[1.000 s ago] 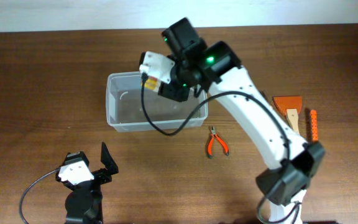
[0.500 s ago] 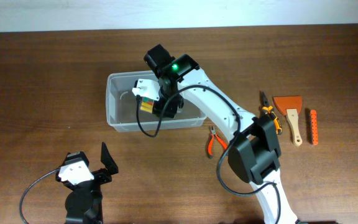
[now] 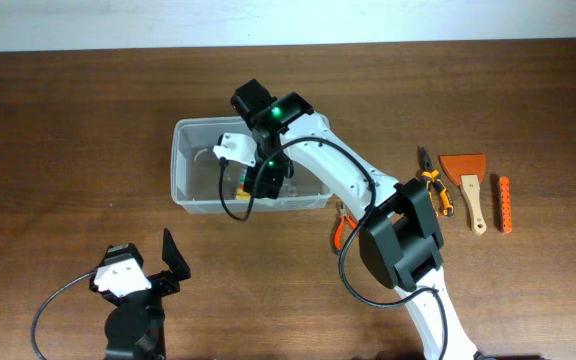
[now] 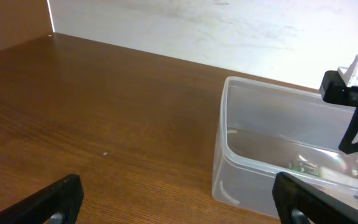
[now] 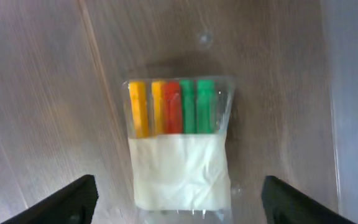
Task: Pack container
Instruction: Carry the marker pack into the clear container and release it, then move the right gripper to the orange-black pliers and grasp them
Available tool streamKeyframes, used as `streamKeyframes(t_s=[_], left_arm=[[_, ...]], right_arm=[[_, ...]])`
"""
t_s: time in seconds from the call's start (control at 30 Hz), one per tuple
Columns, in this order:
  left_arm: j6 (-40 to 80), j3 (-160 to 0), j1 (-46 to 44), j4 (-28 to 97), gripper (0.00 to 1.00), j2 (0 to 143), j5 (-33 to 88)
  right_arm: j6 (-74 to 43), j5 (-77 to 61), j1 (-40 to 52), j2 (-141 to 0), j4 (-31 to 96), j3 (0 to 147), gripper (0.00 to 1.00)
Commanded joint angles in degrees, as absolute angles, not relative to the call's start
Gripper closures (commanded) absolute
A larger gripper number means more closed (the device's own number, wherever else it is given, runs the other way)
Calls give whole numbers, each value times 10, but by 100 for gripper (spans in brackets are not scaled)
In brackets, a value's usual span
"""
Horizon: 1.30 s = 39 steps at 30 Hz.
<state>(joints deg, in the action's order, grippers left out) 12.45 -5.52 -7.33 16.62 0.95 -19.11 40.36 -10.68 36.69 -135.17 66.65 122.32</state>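
Note:
The container (image 3: pixel 184 190) is a large clear tub at the table's middle; it also shows in the left wrist view (image 4: pixel 253 168) and around the right wrist view (image 5: pixel 353 93). A small clear box (image 5: pixel 178 143) with yellow, red and green pieces and white paper lies flat on the tub's floor, seen faintly from overhead (image 3: pixel 240 184). My right gripper (image 5: pixel 179 205) is open just above it, fingers on either side, inside the tub (image 3: pixel 258 172). My left gripper (image 3: pixel 163 265) is open and empty near the front left, facing the tub (image 4: pixel 182 208).
Orange-handled pliers (image 3: pixel 348 228) lie right of the tub, partly under the right arm. Further right are yellow-handled pliers (image 3: pixel 433 182), an orange scraper (image 3: pixel 463 165) with a wooden handle (image 3: pixel 474 205) and a slim orange tool (image 3: pixel 505 203).
My right gripper has moved down into the tub with the small box. The box now lies on the tub floor between the open fingers. The left arm has not moved.

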Motion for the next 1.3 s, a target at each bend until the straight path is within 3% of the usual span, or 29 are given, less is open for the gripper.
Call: streamKeyframes(t_s=[0.0,0.1,0.3,0.5,0.83,1.0,1.27], left_arm=[[119,-53,-75,167,1,7,-193],[119,-53,-75,167,1,7,-193],[119,-53,-75,167,1,7,-193],[119,-53,-75,167,1,7,-193],[119,-53,-75,167,1,7,-193],[119,-53,-75,167,1,7,-193],[119,-53,-75,167,1,7,-193]], right_arm=[[396,-129,371,-1349,668,1225,15],[392,-126,360,-1315,675,1237,12],[242,-39,295,-1224,761,1308,0],[156,-28,147,-1135,881,1343,1],[145,-114,-90,-1102,965,1312,1],[145,-125,-113,-1100,936,1221,0],[141,-75,-76,-1070,786,966,0]])
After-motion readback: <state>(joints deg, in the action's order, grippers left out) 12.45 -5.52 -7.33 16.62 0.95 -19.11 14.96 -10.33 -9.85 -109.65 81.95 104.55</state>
